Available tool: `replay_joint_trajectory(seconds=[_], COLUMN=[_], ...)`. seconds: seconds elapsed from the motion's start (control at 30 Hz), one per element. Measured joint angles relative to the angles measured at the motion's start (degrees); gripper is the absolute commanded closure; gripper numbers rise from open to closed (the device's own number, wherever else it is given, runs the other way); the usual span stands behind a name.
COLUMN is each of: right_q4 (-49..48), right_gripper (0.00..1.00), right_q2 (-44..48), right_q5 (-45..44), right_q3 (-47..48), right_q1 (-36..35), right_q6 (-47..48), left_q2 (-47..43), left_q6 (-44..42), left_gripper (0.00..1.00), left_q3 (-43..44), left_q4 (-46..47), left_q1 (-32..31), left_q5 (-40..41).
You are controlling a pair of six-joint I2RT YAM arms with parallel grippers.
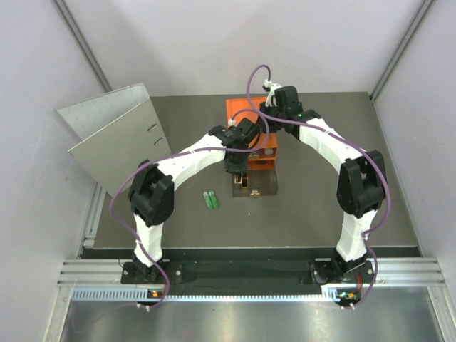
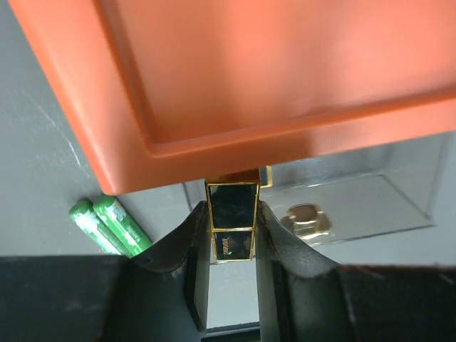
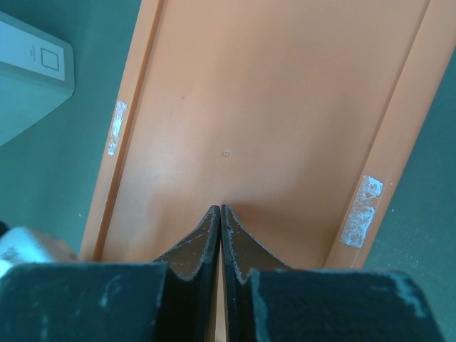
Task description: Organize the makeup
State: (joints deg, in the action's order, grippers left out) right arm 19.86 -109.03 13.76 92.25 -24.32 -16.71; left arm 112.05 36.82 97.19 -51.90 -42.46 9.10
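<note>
My left gripper [image 2: 231,235] is shut on a black-gold flat case [image 2: 231,221] and holds it over the open clear drawer [image 2: 370,206] at the front of the orange box [image 1: 251,135]. In the top view the left gripper [image 1: 237,167] is above that drawer [image 1: 260,187]. Two green tubes [image 1: 211,199] lie side by side on the table left of the drawer; they also show in the left wrist view [image 2: 110,226]. My right gripper [image 3: 220,214] is shut and empty, its tips against the orange box top [image 3: 271,107]. Another black-gold case is in the drawer.
An open grey binder [image 1: 117,135] stands at the back left. A gold knob [image 2: 305,219] sits on the clear drawer. White walls close the table on three sides. Part of my white left arm [image 3: 28,78] shows left of the orange box.
</note>
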Motion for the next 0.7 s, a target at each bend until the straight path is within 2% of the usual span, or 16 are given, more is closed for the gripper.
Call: replay_joint_trajectory(seconds=[0.13,0.2,0.33,0.7], right_q4=[0.02,0.02,0.02,0.02], right_gripper=[0.97,0.97,0.97,0.97], right_q2=[0.0,0.0,0.0,0.02], right_q5=[0.04,0.07,0.09,0.09], right_q3=[0.0,0.0,0.0,0.0], right_q1=[0.0,0.0,0.0,0.0], right_q6=[-0.02,-0.02,-0.02,-0.02], left_q2=[-0.02,-0.02,-0.02,-0.42], left_q6=[0.96,1.44,1.62,1.77], left_gripper=[0.7,0.51,0.3,0.32], left_q3=[-2.27,-2.67,-2.69,-0.7], left_q4=[-1.4,-1.68,-2.29,-4.07], left_q1=[0.0,0.0,-0.02,0.0], left_q5=[0.66,0.74,1.25,3.89])
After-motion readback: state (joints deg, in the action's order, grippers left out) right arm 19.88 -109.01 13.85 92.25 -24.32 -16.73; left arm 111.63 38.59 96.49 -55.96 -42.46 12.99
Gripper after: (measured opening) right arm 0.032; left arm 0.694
